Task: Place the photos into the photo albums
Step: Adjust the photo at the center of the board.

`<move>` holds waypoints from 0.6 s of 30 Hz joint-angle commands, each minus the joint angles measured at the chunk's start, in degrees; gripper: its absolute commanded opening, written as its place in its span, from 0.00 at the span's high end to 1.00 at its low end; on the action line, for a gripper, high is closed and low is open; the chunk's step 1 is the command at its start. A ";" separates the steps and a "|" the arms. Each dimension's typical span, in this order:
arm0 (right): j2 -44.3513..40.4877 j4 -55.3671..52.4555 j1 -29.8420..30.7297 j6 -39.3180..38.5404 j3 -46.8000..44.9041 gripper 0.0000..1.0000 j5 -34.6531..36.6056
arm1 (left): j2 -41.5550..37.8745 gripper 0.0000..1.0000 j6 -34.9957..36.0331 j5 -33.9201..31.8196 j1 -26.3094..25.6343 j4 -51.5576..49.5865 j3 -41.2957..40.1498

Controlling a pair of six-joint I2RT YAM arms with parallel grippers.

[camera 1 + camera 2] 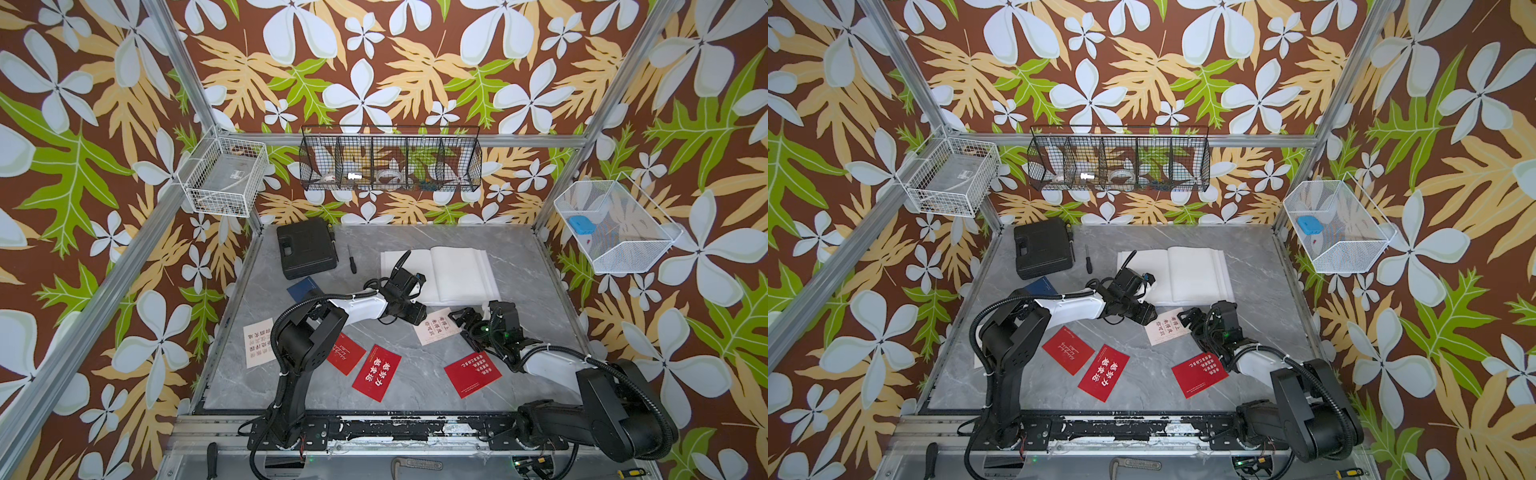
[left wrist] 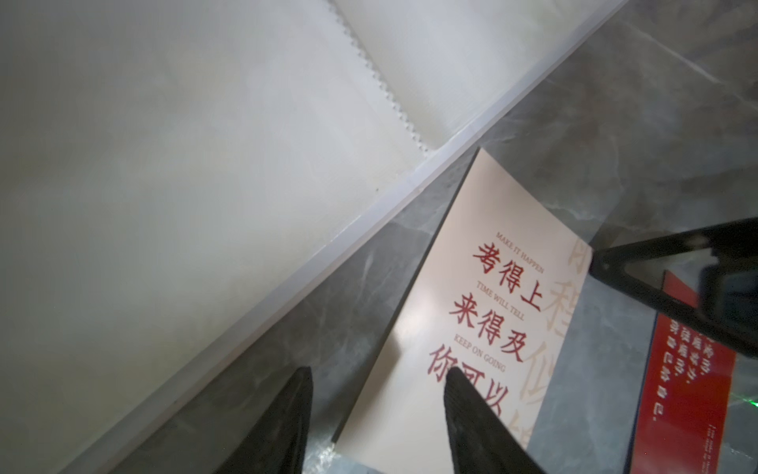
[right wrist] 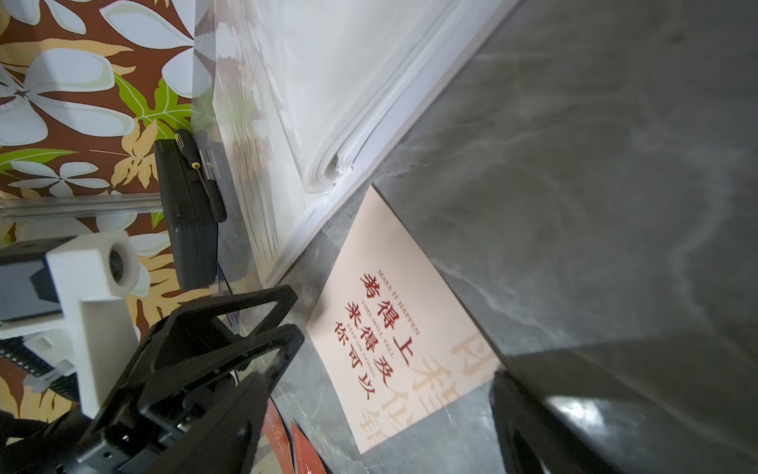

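The white photo album (image 1: 457,270) (image 1: 1192,270) lies open at the back of the table, its pages bare (image 2: 164,164) (image 3: 328,82). A cream photo (image 1: 436,328) (image 1: 1165,328) lies just in front of it. My left gripper (image 2: 378,371) (image 1: 419,318) is open and low over this card's edge, one finger over the card and one over the table. My right gripper (image 3: 396,357) (image 1: 463,326) is wide open at the card's other side. Three red photos (image 1: 347,353) (image 1: 376,372) (image 1: 471,374), a navy one (image 1: 303,289) and a second cream one (image 1: 257,343) lie flat on the table.
A black plastic case (image 1: 307,249) and a screwdriver (image 1: 352,259) lie at the back left, close to the album. Wire baskets (image 1: 390,162) hang on the walls above the table. The left arm partly covers the navy card and one red card.
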 commanded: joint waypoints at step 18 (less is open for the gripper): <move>1.36 -4.10 0.83 -2.66 0.75 0.10 1.51 | 1.47 0.61 -0.17 -11.18 -2.33 -3.57 -1.74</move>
